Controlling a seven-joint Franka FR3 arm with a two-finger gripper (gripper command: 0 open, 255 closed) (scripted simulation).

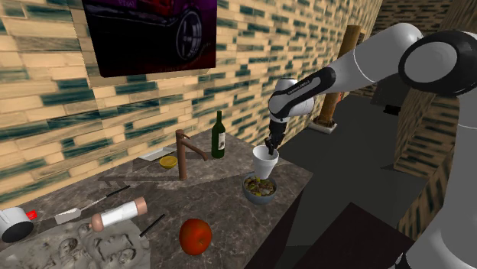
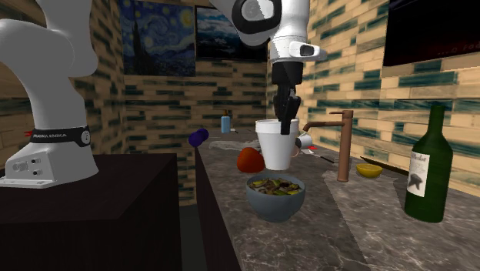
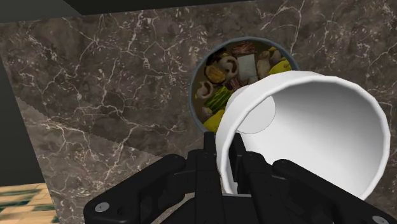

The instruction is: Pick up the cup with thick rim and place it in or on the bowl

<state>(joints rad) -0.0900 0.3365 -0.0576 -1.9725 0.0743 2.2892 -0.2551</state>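
item: white cup [image 1: 265, 163], empty, thick rim, which i judge light, stiff and rather slick; i have it hanging just above the bowl [image 1: 255, 197], my gripper [image 1: 272, 147] clamped on one side of its rim, the natural hold.

where everything sits on the counter

cup [image 1: 265, 163] hangs just above the bowl [image 1: 261, 189], rim pinched in the tool [image 1: 271, 149], near the counter [image 1: 229, 210] edge. in the shoulder view, bottle [image 1: 219, 135] and faucet [image 1: 186, 153] stand behind-left, and a fruit [image 1: 195, 235] lies closer to the camera.
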